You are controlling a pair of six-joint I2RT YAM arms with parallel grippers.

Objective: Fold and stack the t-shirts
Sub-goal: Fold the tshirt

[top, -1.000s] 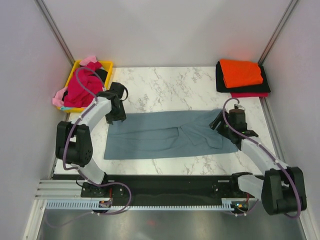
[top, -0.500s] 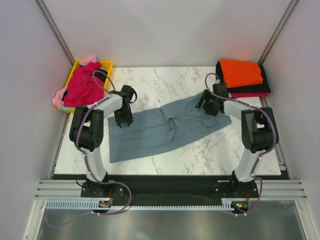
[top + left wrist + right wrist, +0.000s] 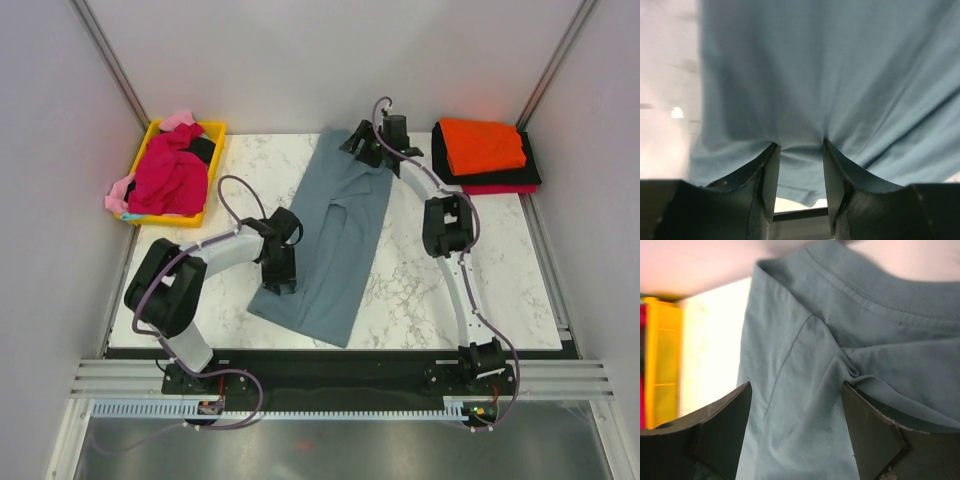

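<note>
**Blue-grey t-shirt stretched slantwise across the table between both arms**

Top view: the blue-grey t-shirt (image 3: 335,230), soft and matt, lies as a long creased band on the marble table (image 3: 400,290). The left gripper (image 3: 278,280) covers part of its near left edge and the right gripper (image 3: 368,150) covers its far end. A crumpled magenta t-shirt (image 3: 165,175) fills the yellow tray (image 3: 212,128). An orange t-shirt (image 3: 482,145) lies folded on a black one (image 3: 438,160), and only an edge of a red one (image 3: 500,189) shows beneath.
Left wrist: the fingers (image 3: 765,175) are partly open over a fold of the shirt (image 3: 840,75), with creases fanning out from the tips; the view is blurred.
Right wrist: the fingers (image 3: 725,425) stand wide apart over the ribbed collar and seam (image 3: 880,325), with a pucker by one tip.
</note>
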